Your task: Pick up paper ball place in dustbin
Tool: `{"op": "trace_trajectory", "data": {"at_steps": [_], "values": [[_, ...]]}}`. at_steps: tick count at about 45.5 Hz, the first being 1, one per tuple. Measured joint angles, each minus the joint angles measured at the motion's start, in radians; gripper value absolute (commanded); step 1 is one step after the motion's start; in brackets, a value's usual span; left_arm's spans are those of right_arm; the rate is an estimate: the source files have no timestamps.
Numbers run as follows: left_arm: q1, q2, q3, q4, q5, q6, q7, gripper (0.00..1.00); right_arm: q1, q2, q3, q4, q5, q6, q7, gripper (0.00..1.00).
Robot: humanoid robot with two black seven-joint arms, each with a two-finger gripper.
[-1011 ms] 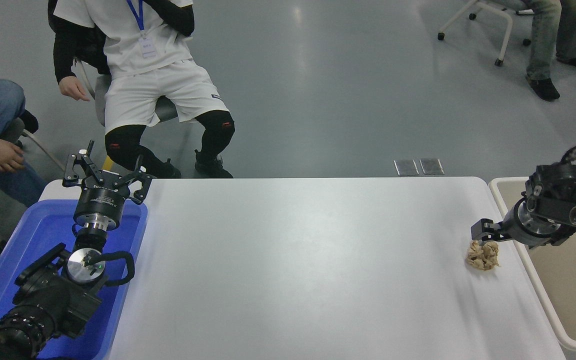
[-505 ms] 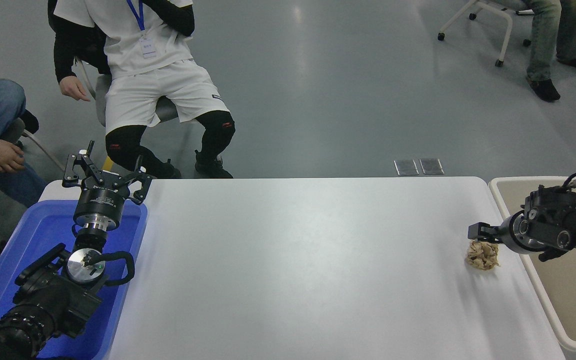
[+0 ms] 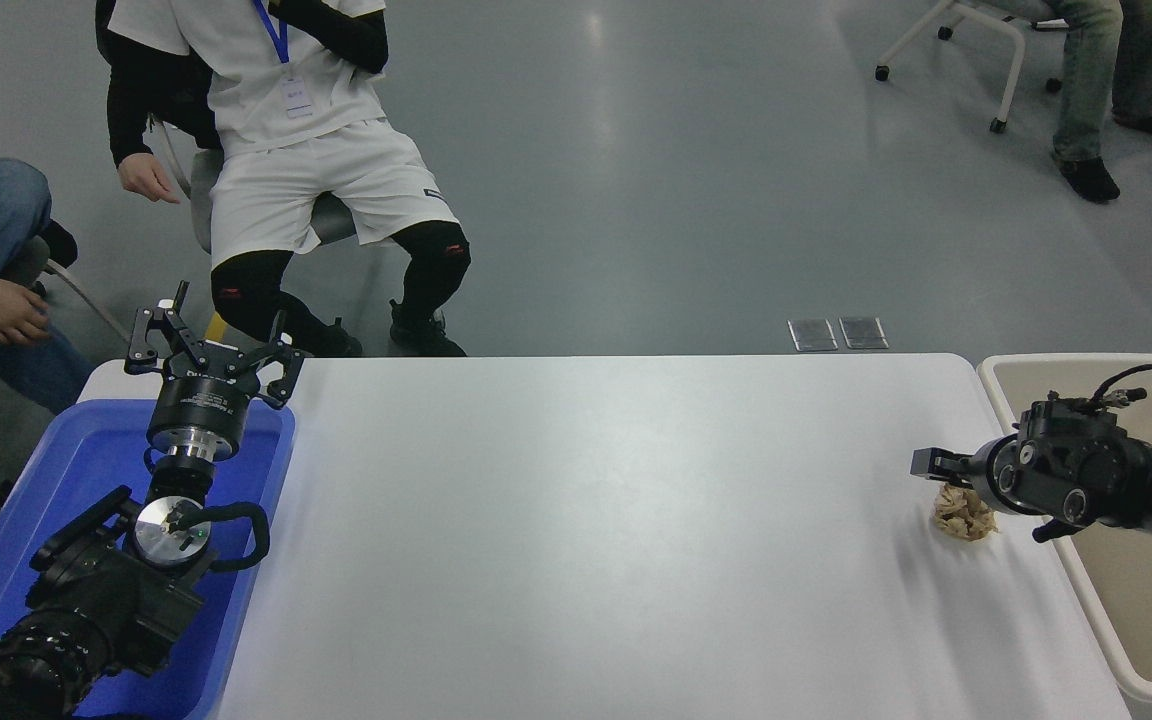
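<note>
Paper ball: small, crumpled tan paper ball point(image 3: 962, 514), lumpy, on the white table point(image 3: 586, 520).
Right gripper point(image 3: 936, 467): just above it; grip unclear.

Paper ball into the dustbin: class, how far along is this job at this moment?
Nothing looks finished: the paper ball lies on the white table, outside the dustbin. In hand: the right end effector is at the ball's far side, low over it. The grasp, lift and drop into the dustbin remain. The left end effector sits over the blue tub.
</note>
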Motion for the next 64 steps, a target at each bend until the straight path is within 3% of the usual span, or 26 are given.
{"op": "trace_trajectory", "data": {"at_steps": [23, 34, 39, 41, 48, 64], "values": [[0.0, 0.0, 0.0, 0.0, 0.0, -0.002, 0.0, 0.99, -0.058, 0.035, 0.006, -0.052, -0.007, -0.042, 0.0, 0.99], [0.0, 0.0, 0.0, 0.0, 0.0, -0.002, 0.0, 0.99, -0.079, 0.042, 0.012, -0.055, -0.006, -0.062, 0.0, 0.85], [0.0, 0.0, 0.0, 0.0, 0.0, -0.002, 0.0, 0.99, -0.089, 0.045, 0.013, -0.055, -0.006, -0.078, 0.0, 0.77], [0.0, 0.0, 0.0, 0.0, 0.0, -0.002, 0.0, 0.99, -0.093, 0.046, 0.014, -0.055, -0.006, -0.086, 0.001, 0.69], [0.0, 0.0, 0.0, 0.0, -0.001, -0.002, 0.0, 0.99, -0.103, 0.05, 0.024, -0.051, -0.002, -0.104, 0.001, 0.0], [0.0, 0.0, 0.0, 0.0, 0.0, -0.002, 0.0, 0.99, -0.111, 0.045, 0.052, -0.011, 0.007, -0.107, -0.001, 0.0]]}}
